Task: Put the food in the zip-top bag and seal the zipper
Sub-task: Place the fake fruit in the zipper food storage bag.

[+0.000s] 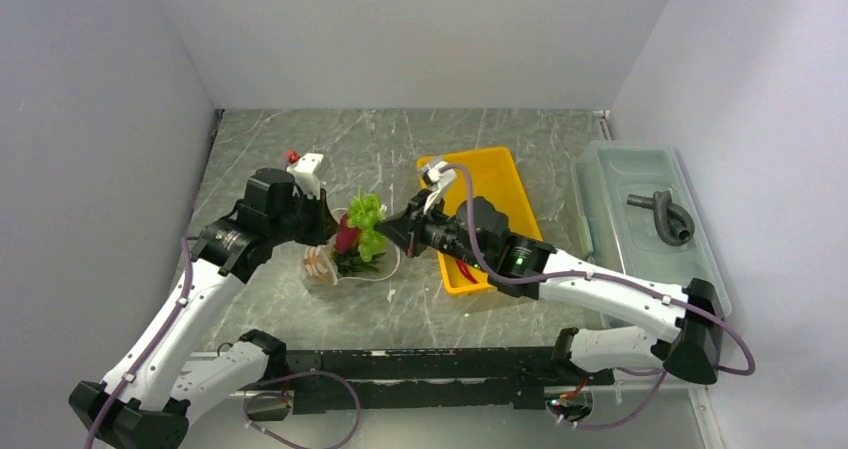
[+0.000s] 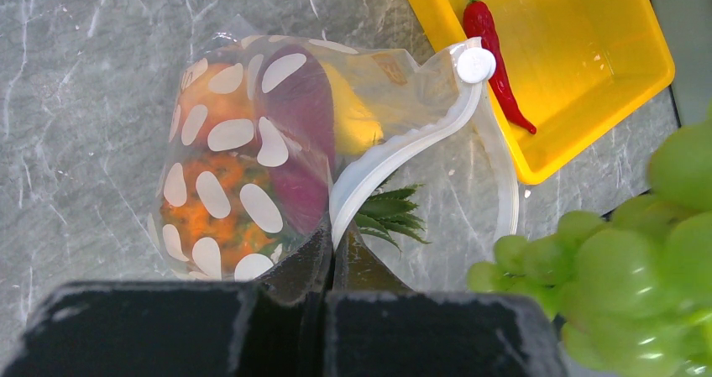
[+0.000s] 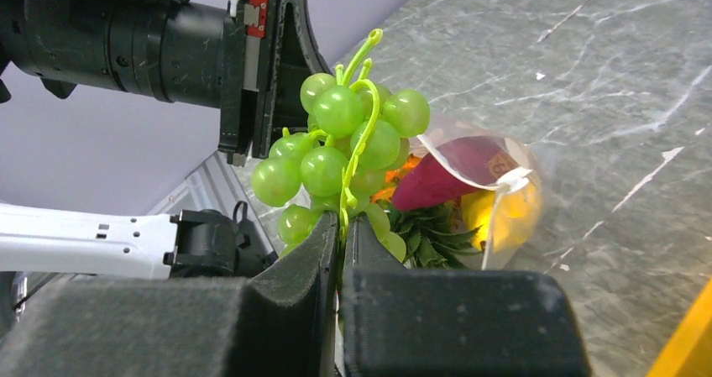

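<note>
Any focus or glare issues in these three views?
Left wrist: grapes at right edge blurred, too near the lens; bag sharp. Right wrist: grapes sharp with small highlights, own fingers soft. Top: even light, no harsh glare.

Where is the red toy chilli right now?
The red toy chilli lies inside the yellow rectangular tray, along the wall nearest the clear polka-dot zip-top bag, upper right in the left wrist view.
</note>
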Tool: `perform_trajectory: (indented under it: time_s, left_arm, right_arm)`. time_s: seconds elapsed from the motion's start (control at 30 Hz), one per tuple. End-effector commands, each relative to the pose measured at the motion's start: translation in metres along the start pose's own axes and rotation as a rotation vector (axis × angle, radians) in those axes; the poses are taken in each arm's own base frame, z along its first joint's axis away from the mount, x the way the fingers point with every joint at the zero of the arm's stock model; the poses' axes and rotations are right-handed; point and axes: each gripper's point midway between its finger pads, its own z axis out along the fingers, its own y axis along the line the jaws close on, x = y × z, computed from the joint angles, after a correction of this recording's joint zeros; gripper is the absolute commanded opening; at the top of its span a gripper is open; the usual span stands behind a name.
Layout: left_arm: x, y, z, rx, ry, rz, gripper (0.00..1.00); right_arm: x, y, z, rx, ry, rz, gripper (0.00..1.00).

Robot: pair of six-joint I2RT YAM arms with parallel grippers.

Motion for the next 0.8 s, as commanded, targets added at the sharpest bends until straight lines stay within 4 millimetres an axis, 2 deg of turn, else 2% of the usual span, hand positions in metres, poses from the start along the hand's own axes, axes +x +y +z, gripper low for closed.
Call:
perform_trajectory:
  time_s: [0.0,0.23,0.4,0.77]
  left_arm:
    - [-0.008,-0.005,-0.001,0.023,-0.029,0.011,0.0]
    - [-0.008,-0.003,-0.002,0.012,-0.033,0.007,0.0]
    - [-0.009,-0.003,-0.003,0.01,-0.038,0.006,0.0]
    - [-0.008,-0.002,-0.002,0.008,-0.035,0.006,0.0]
  right_arm:
    - [-0.024,0.021,0.012,-0.049,-0.106,0.003,0.0]
    - [0.0,0.025,0.023,-0.039,-0.076,0.034,0.0]
    - [0.02,0.023,0.024,-0.013,-0.046,0.05,0.0]
    - [0.062,-0.001,0.031,0.112,0.022,0.171,0.0]
